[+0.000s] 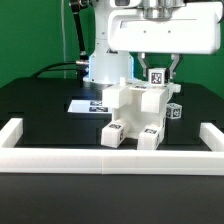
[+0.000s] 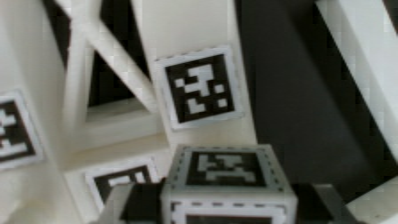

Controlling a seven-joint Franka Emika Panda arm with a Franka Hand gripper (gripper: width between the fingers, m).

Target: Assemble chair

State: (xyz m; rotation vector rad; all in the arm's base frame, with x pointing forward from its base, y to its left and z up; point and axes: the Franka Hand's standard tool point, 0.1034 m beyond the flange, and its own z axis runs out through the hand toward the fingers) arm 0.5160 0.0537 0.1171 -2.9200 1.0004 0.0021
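The partly joined white chair (image 1: 135, 108) stands mid-table, with tags on its front feet and side. My gripper (image 1: 158, 70) hangs just above the chair's upper part on the exterior view's right. It is shut on a small white tagged chair piece (image 1: 157, 77) that touches or sits just over the assembly. In the wrist view the gripper (image 2: 226, 202) has dark fingers (image 2: 139, 200) on both sides of that tagged piece (image 2: 224, 172). Beyond it are the chair's white slats and a large tag (image 2: 199, 88).
The marker board (image 1: 84, 103) lies flat on the black table, at the exterior view's left of the chair. A low white border rail (image 1: 110, 158) runs along the front and up both sides. The robot's base (image 1: 100, 65) stands behind the chair.
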